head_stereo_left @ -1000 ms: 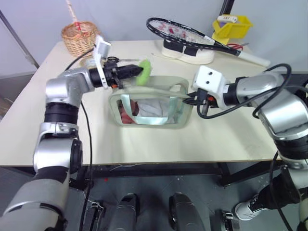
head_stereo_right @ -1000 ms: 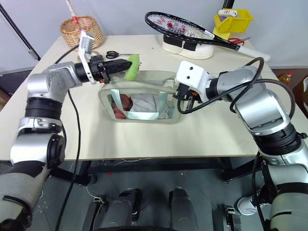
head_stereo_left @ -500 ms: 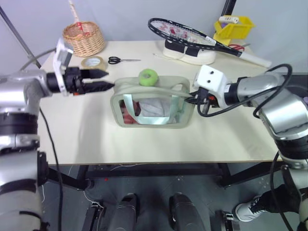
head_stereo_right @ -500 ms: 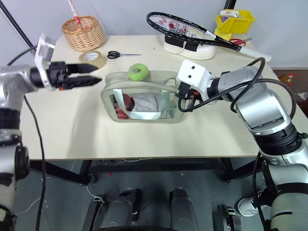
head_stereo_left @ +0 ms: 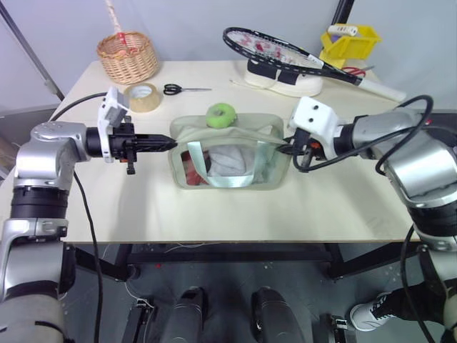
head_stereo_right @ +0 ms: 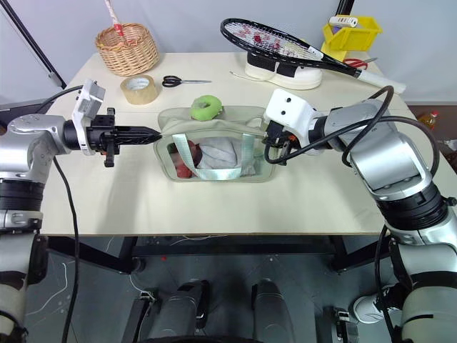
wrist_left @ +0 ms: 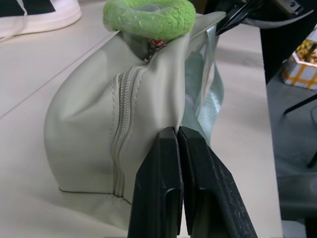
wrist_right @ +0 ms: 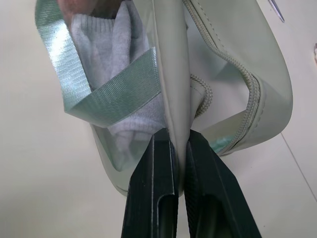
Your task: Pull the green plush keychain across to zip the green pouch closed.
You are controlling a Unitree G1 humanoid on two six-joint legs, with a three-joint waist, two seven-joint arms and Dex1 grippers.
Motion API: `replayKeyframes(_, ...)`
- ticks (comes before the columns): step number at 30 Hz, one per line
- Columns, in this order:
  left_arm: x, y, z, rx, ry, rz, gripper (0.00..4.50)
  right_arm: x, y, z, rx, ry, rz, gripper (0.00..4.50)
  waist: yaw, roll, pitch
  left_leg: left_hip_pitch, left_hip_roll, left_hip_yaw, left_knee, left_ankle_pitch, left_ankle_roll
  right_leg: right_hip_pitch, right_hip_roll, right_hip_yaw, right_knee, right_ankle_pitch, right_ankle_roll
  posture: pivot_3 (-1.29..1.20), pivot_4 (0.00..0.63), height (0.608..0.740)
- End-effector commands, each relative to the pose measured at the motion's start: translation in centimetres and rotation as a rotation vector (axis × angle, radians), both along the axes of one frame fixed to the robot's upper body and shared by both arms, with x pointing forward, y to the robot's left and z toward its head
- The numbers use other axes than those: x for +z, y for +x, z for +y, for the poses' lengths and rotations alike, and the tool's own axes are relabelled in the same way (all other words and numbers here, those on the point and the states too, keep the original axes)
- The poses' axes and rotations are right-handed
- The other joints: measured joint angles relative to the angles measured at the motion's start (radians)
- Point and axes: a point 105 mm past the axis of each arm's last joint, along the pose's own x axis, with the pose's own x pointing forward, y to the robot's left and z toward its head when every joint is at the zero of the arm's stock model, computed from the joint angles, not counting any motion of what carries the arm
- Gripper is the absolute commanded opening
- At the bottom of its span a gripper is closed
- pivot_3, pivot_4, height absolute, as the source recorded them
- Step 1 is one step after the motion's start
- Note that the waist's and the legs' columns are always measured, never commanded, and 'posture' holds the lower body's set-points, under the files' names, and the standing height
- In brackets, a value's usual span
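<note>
Pouch (head_stereo_left: 230, 156): mid-table, window facing the camera
Keychain (head_stereo_left: 221, 113): on pouch top
Left gripper (head_stereo_left: 170, 143): tips at pouch's left end
Right gripper (head_stereo_left: 285, 148): at pouch's right end
Basket (head_stereo_left: 128, 56): far left corner
Tape (head_stereo_left: 143, 98): near basket

Lit evenly and brightly from above, with soft shadows close under things on the pale surface (head_stereo_left: 235, 207). Sharp throughout in the head views; slightly soft at the nearest parts in the wrist views.
</note>
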Motion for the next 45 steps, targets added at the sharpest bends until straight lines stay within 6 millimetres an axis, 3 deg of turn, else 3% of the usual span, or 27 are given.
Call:
replayKeyframes(1,-1.0,0.9,-0.2,0.04,0.052,0.0,0.0,2.0,-1.3,0.7,0.053,0.05,-0.037,1.64,0.001,0.0,0.0,0.0,0.0,0.0,0.0,0.0,0.0,0.0,0.0,0.0,0.0,0.0,0.0,0.0,0.15,0.659)
replayKeyframes(6,-1.1,1.0,-0.3,0.025,0.065,-0.03,0.0,7.7,-4.0,2.6,0.234,0.295,-0.068,4.29,-0.002,0.0,0.0,0.001,0.0,0.0,0.0,0.0,0.0,0.001,0.0,0.0,0.0,0.0,0.0,0.0,0.15,0.659)
replayKeyframes(11,-1.2,0.9,-0.7,0.006,0.061,-0.045,0.0,8.4,-1.8,6.5,0.271,0.296,-0.137,4.4,-0.005,0.0,-0.001,0.003,0.0,-0.001,0.0,0.0,0.0,0.003,0.0,0.0,0.0,0.0,0.0,0.0,0.15,0.659)
replayKeyframes(16,-1.3,0.7,-1.0,-0.007,0.06,-0.049,0.0,6.3,1.2,10.0,0.266,0.183,-0.159,4.4,-0.002,0.0,-0.001,0.002,0.0,0.0,0.0,0.0,0.0,0.002,0.0,0.0,0.0,0.0,0.0,0.0,0.15,0.659)
replayKeyframes(19,-1.3,0.6,-1.0,-0.009,0.063,-0.052,0.0,5.3,2.7,10.7,0.236,0.128,-0.154,4.4,-0.002,0.0,-0.001,0.001,-0.001,0.0,0.0,0.0,0.0,0.001,0.0,0.0,0.0,0.0,0.0,0.0,0.15,0.659)
replayKeyframes(22,-1.2,0.5,-1.0,-0.01,0.064,-0.053,0.0,5.1,3.5,10.8,0.201,0.137,-0.118,3.07,-0.002,0.0,-0.001,0.002,-0.001,-0.001,0.0,0.0,0.0,0.002,0.0,-0.001,0.001,0.0,0.0,0.0,0.15,0.659)
replayKeyframes(28,-1.3,0.4,-0.7,0.007,0.067,-0.053,0.0,6.3,2.7,10.3,0.209,0.232,-0.065,0.02,-0.003,0.0,-0.001,0.002,-0.001,-0.001,0.0,0.0,0.0,0.001,0.001,-0.001,0.001,0.0,0.0,0.0,0.15,0.659)
replayKeyframes(29,-1.3,0.5,-0.7,0.011,0.068,-0.053,0.0,6.3,2.7,10.0,0.202,0.238,-0.06,0.02,-0.003,0.0,-0.001,0.002,-0.001,-0.001,0.0,0.0,0.0,0.001,0.001,-0.001,0.001,0.0,0.0,0.0,0.15,0.659)
replayKeyframes(31,-1.3,0.6,-0.6,0.023,0.065,-0.053,0.0,6.3,3.0,9.2,0.162,0.259,-0.048,0.02,-0.003,0.0,-0.001,0.002,-0.001,-0.001,0.0,0.0,0.0,0.002,0.001,-0.001,0.001,0.0,0.0,0.0,0.15,0.659)
replayKeyframes(34,-1.2,0.8,-0.3,0.047,0.059,-0.06,0.0,6.9,3.3,6.4,0.064,0.318,-0.039,0.02,-0.001,0.0,-0.001,0.002,-0.001,-0.001,0.0,0.0,0.0,0.002,0.001,-0.001,0.0,0.0,0.0,0.0,0.15,0.659)
replayKeyframes(37,-1.1,1.1,0.2,0.08,0.054,-0.059,0.0,7.5,3.9,0.9,-0.112,0.298,-0.114,0.02,0.006,0.0,-0.001,0.002,-0.001,-0.001,0.0,0.0,0.0,0.002,0.0,-0.001,0.0,0.0,0.0,0.0,0.15,0.659)
replayKeyframes(43,-1.2,1.2,0.7,0.103,0.04,-0.043,0.0,5.5,4.7,-11.0,-0.49,0.033,-0.249,0.02,0.014,0.0,-0.001,0.002,-0.001,0.001,0.0,0.0,0.0,0.002,0.0,0.0,-0.001,0.0,0.0,0.0,0.15,0.659)
replayKeyframes(45,-1.2,1.2,0.7,0.107,0.036,-0.039,0.0,5.2,4.4,-13.5,-0.572,-0.011,-0.273,0.02,0.01,0.0,-0.001,0.002,-0.001,0.002,0.0,0.0,0.0,0.002,0.0,0.001,0.0,0.0,0.0,0.0,0.15,0.659)
